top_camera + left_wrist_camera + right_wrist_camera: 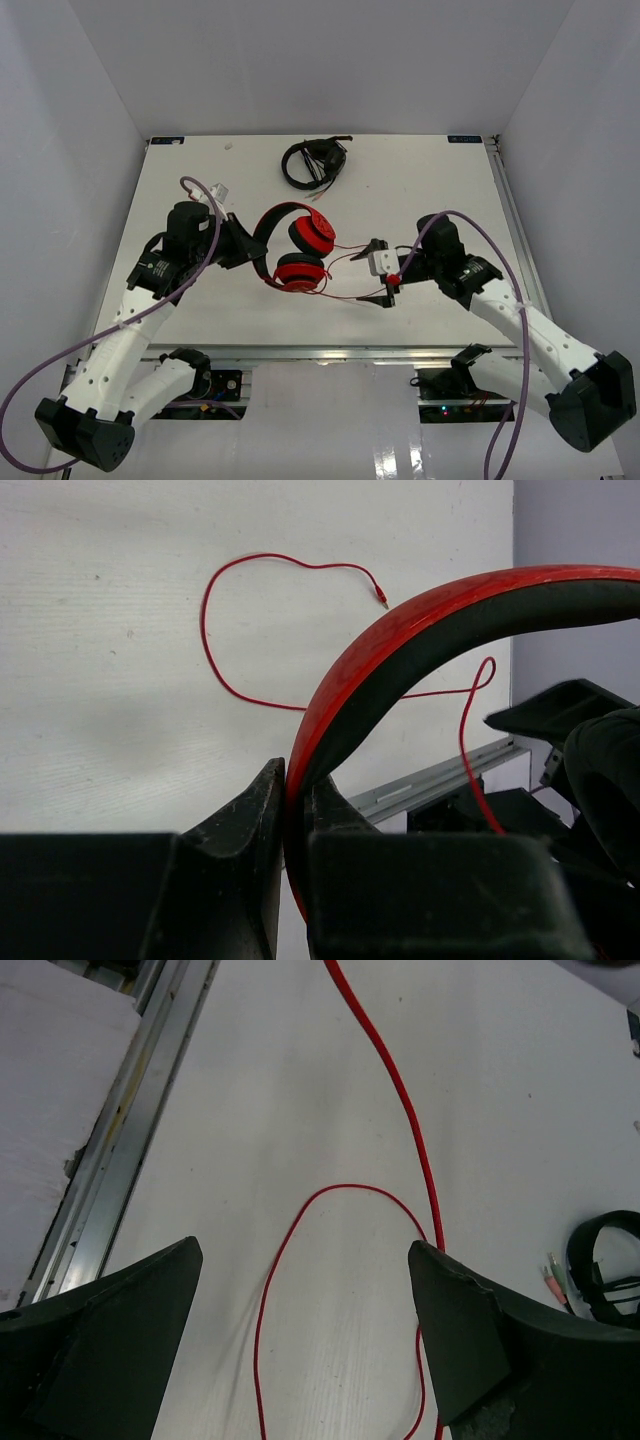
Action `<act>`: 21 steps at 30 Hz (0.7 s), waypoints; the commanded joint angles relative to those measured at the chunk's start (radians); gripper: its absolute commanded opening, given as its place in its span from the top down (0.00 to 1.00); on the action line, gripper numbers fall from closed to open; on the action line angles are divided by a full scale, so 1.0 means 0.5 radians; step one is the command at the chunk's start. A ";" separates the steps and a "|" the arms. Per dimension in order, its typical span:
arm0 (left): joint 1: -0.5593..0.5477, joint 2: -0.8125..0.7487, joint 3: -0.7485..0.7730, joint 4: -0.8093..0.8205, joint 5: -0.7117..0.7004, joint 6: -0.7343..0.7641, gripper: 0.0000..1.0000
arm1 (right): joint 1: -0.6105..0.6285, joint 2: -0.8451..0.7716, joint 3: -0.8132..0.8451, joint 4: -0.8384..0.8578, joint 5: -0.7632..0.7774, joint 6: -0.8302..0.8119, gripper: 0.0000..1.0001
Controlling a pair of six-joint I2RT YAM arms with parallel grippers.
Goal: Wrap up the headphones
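With left pincer (292,780) clamped on the headband (400,630) of the red over-ear headphones (300,252), right pincer (305,1260), jaws apart, should straddle the thin red cable (415,1140) squarely.

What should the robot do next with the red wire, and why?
Probably move the right hand in toward the headphones and close it on the red cable. That hand is open, with the cable hanging from the headphones close to its jaws, while the left hand grips the headband.

The red over-ear headphones (400,630) show a glossy plastic headband with matt black lining; the white desk (100,680) looks matt, finely grained.
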 commanded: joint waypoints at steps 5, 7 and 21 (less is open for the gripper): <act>-0.004 0.031 0.205 0.049 0.253 -0.151 1.00 | 0.100 0.351 0.110 0.316 0.151 0.213 0.10; -0.004 0.025 0.214 0.049 0.267 -0.156 1.00 | 0.109 0.369 0.101 0.365 0.168 0.210 0.10; -0.004 -0.094 0.156 0.009 0.286 -0.168 1.00 | 0.121 0.256 0.369 -0.537 -0.132 -0.646 0.03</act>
